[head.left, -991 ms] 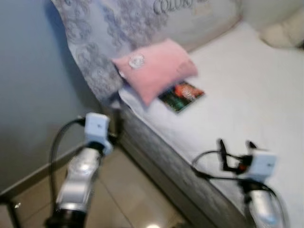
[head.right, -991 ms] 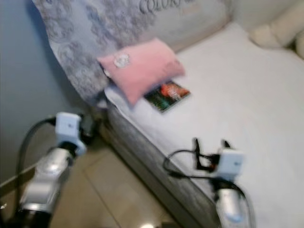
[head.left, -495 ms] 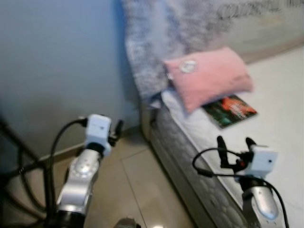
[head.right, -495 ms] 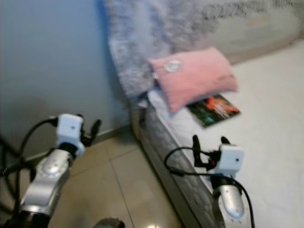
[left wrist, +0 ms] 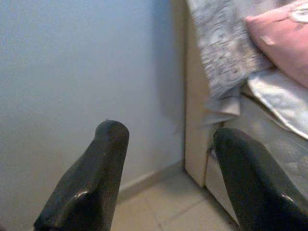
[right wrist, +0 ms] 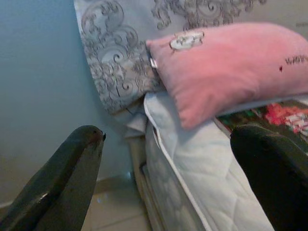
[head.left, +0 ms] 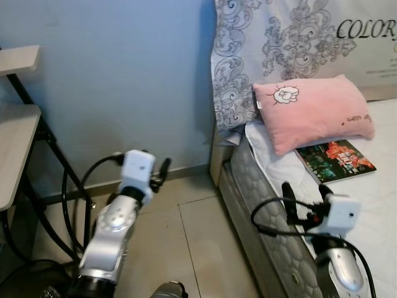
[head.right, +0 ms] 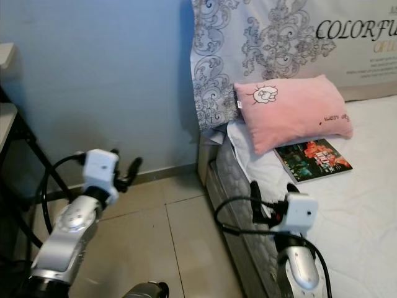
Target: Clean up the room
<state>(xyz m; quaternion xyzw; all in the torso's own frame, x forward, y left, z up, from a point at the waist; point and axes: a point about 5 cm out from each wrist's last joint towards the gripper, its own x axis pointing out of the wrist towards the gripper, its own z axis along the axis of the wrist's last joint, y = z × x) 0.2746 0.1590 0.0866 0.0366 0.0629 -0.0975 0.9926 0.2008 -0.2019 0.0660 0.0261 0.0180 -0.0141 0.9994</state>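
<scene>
Pink rectangular plush pillow (head.left: pixel 313 112) with a small white cartoon patch lies at the head of the bed, leaning against the large grey-and-white pillow printed with scrolls and dark lettering (head.left: pixel 291 43); its lower corner overlaps a glossy book with a dark red-and-green cover (head.left: pixel 335 160), which lies flat on the white quilted mattress (head.right: pixel 366 211); starting from the left, a pale wooden desk on black metal legs (head.left: pixel 15 139) stands against the plain blue wall (head.left: pixel 118 81); beside it the left gripper (head.left: pixel 159 174) hangs over the beige tiled floor (head.right: pixel 155 242), near the skirting, its two black fingers (left wrist: pixel 91 183) spread apart and holding nothing, pointing toward the wall and the corner of the bed frame; a black cable loops from its white wrist housing; further right, the grey patterned side of the mattress runs along the floor; the right gripper (head.right: pixel 273 197) hovers above the mattress edge, just short of the book and apart from it, fingers (right wrist: pixel 67 183) wide apart and empty, aimed at the pink pillow.
</scene>
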